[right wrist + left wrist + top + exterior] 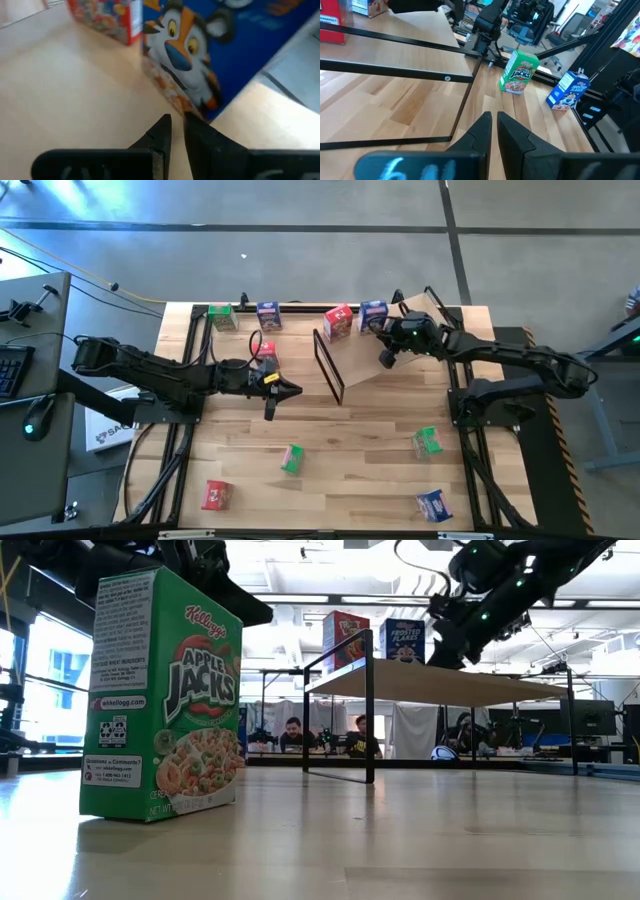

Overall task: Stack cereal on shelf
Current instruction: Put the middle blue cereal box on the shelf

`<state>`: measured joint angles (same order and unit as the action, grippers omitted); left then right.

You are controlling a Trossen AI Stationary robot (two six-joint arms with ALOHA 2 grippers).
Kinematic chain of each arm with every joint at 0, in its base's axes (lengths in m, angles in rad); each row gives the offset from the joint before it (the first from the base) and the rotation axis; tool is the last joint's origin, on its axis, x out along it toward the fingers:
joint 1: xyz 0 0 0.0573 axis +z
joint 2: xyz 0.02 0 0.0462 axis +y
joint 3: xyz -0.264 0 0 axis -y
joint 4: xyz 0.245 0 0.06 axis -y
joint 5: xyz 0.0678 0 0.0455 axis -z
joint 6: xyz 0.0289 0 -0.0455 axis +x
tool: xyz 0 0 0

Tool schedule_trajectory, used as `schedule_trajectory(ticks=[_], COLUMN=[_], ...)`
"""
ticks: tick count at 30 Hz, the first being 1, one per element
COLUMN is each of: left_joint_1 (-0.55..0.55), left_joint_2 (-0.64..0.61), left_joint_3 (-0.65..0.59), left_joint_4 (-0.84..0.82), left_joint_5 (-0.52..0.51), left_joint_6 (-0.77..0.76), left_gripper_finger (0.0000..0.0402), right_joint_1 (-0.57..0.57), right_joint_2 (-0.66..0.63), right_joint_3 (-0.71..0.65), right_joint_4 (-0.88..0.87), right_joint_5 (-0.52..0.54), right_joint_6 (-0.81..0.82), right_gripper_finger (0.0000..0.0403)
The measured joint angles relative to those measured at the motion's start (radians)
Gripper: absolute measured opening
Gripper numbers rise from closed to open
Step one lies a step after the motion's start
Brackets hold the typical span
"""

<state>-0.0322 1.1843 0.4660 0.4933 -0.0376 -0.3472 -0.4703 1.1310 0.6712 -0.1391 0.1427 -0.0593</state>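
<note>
The shelf (375, 355), a light plywood board on a thin black frame, stands at the table's far edge, right of the middle. A red cereal box (338, 321) and a blue one (373, 314) stand upright on its far edge, also seen in the low view as the red box (345, 635) and the blue box (402, 640). My right gripper (175, 120) is shut over the board, just short of the blue box (225, 55). My left gripper (290, 390) is shut and holds nothing, left of the shelf frame, near another red box (265, 350).
Loose boxes stand on the table: green (222, 317) and blue (268, 314) at the far edge, green (291, 459), red (216, 495), green (427, 442) and blue (434, 504) nearer. The green box (165, 695) fills the low view's left. People sit beyond the table.
</note>
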Motion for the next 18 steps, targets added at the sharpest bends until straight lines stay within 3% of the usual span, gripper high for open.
schedule_trajectory(ticks=[18], left_joint_1=[-0.001], left_joint_2=[0.000], left_joint_3=[0.000], left_joint_4=[-0.004], left_joint_5=[0.000], left_joint_6=[0.001], left_gripper_finger=[0.0019], right_joint_1=[-0.020], right_joint_2=[0.044], right_joint_3=[0.000], right_joint_4=[0.129], right_joint_5=[-0.050], right_joint_6=[0.034], right_gripper_finger=[0.0037])
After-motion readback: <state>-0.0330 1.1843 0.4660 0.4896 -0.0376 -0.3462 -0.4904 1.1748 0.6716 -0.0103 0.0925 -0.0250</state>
